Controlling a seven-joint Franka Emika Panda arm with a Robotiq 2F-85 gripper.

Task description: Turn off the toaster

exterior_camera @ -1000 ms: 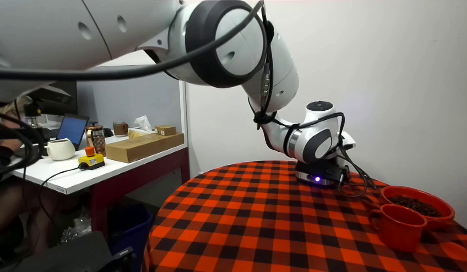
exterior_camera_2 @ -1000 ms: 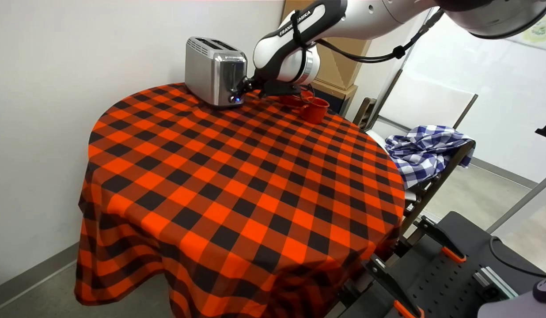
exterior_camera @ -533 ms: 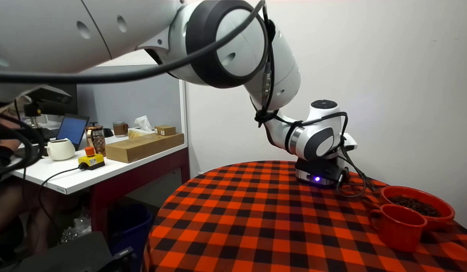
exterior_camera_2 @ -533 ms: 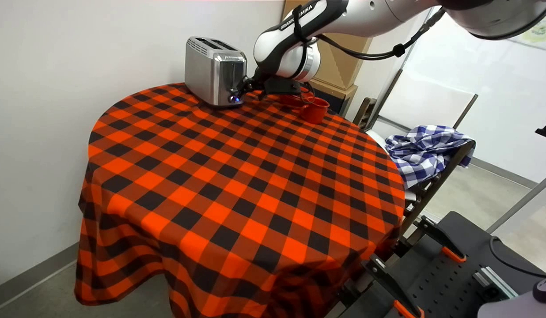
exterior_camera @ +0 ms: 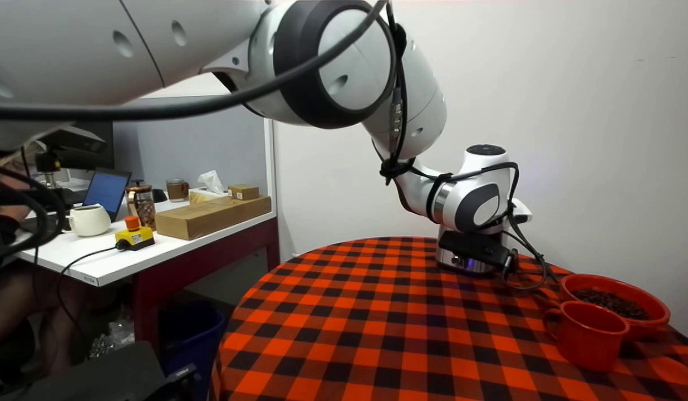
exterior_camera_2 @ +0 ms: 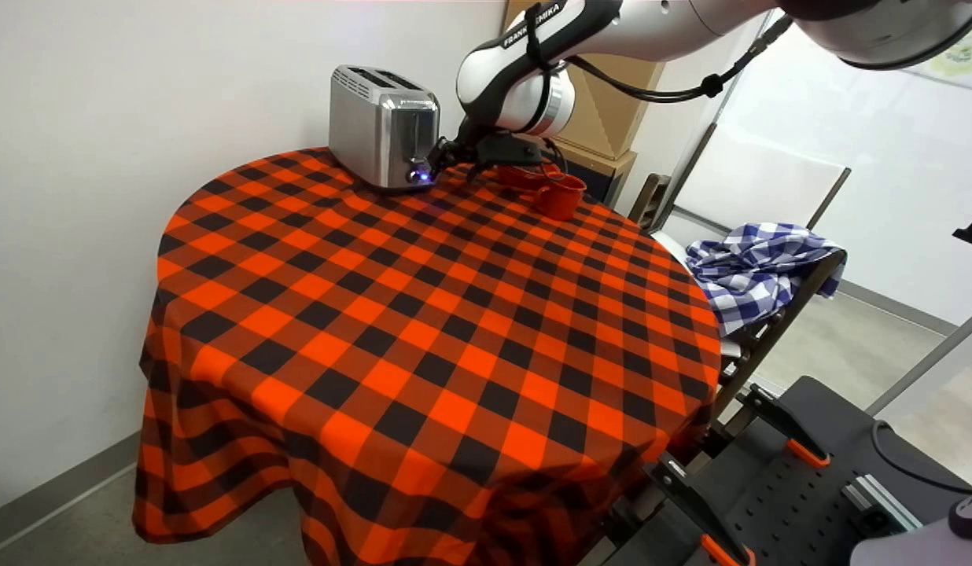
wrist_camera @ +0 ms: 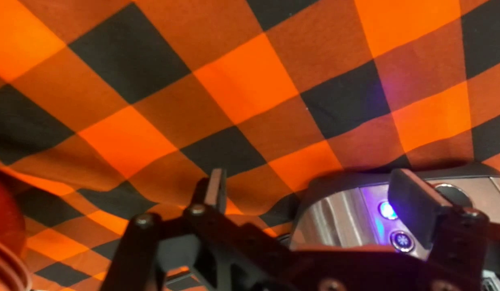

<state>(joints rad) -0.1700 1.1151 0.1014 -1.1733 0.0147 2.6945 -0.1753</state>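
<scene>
The silver toaster (exterior_camera_2: 368, 126) stands upright at the table's far edge by the wall. Its lower front shows behind my arm in an exterior view (exterior_camera: 445, 258). In the wrist view, the toaster (wrist_camera: 331, 220) shows a glowing blue button (wrist_camera: 387, 210), a snowflake button (wrist_camera: 402, 241) and a dark round knob (wrist_camera: 454, 195). My gripper (wrist_camera: 315, 197) is open with nothing between its fingers. Its right finger overlaps the blue button's edge in the wrist view; I cannot tell whether it touches. In an exterior view the gripper (exterior_camera_2: 439, 154) is low beside the toaster's front.
A red mug (exterior_camera: 591, 337) and a red bowl (exterior_camera: 653, 305) with dark contents stand beside the arm on the checked tablecloth (exterior_camera_2: 423, 314). The wall (exterior_camera: 572, 139) is close behind the toaster. Cables (exterior_camera: 536, 262) hang from my wrist near the table.
My wrist and gripper have shifted slightly right and up in both exterior views, a little away from the toaster's front. The toaster, mug and bowl have not moved.
</scene>
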